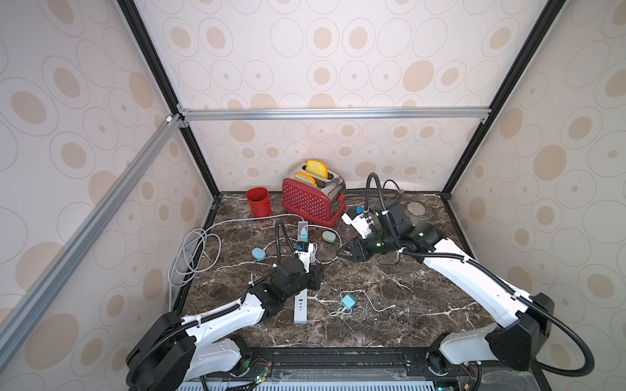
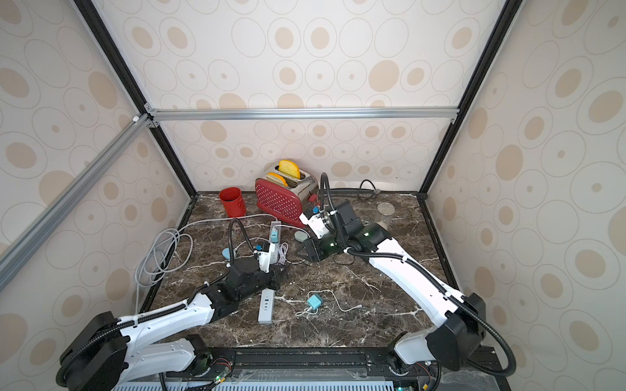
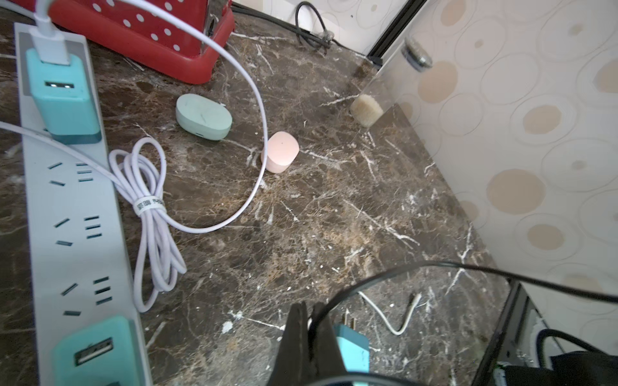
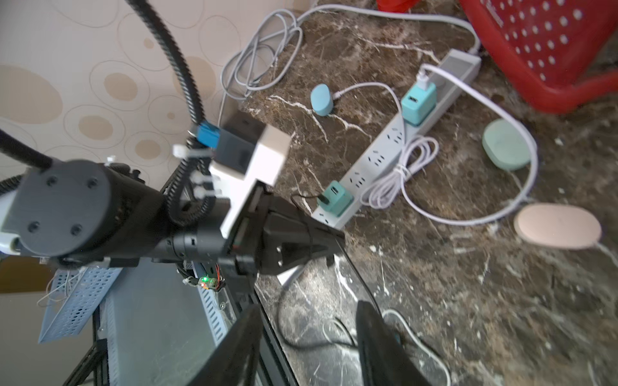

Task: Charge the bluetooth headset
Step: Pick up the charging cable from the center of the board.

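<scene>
Three earbud cases lie on the marble top: a blue one, a green one and a pink one, which also shows in the right wrist view. A grey power strip carries two teal adapters. A thin black cable runs from the nearer adapter to my left gripper, which is shut on it just right of the strip. My right gripper hovers open beside the green case, with nothing between its fingers.
A red toaster and a red cup stand at the back, and a glass jar at the back right. A coiled grey cord lies at the left edge. A loose teal adapter with a white lead lies near the front.
</scene>
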